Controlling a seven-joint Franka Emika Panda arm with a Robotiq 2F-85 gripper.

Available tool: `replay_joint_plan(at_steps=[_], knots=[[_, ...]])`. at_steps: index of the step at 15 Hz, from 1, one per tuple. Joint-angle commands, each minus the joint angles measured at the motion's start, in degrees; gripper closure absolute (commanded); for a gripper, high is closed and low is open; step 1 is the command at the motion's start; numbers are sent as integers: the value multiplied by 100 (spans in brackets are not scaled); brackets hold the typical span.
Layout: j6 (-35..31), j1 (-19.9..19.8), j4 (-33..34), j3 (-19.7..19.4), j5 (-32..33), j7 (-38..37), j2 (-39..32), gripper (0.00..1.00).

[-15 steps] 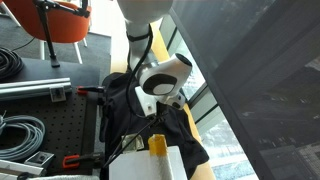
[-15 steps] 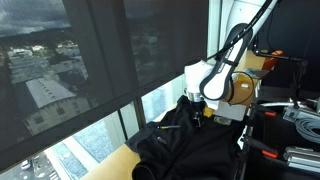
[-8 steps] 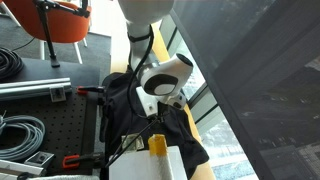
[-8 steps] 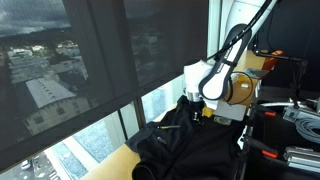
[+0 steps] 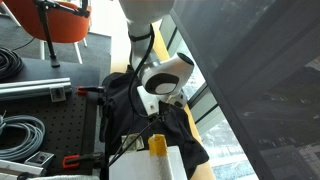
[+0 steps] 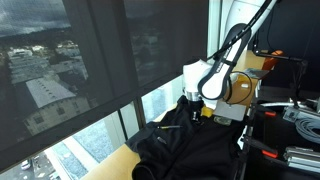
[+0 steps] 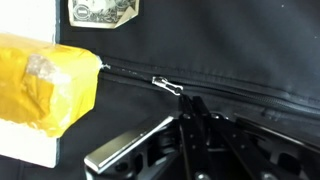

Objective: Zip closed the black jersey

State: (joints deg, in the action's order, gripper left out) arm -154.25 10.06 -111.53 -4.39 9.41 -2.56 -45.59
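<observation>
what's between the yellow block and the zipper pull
In the wrist view, only black jersey fabric and a short run of its zipper seam lie between the yellow block and the zipper pull.

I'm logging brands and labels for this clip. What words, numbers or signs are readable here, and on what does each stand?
No text can be read.
Dollar bill on the black jersey: dark print, too blurred and cut off by the frame edge to read.
Yellow block: no lettering shows.
Both exterior views: nothing legible.
</observation>
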Motion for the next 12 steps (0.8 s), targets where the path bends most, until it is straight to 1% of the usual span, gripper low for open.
replay_joint_plan(at_steps=[1,9,12], knots=[[180,183,135,44,104,-80,67,98],[405,671,259,136,150,-195,85,98],[551,900,422,196,102,-403,81,98]])
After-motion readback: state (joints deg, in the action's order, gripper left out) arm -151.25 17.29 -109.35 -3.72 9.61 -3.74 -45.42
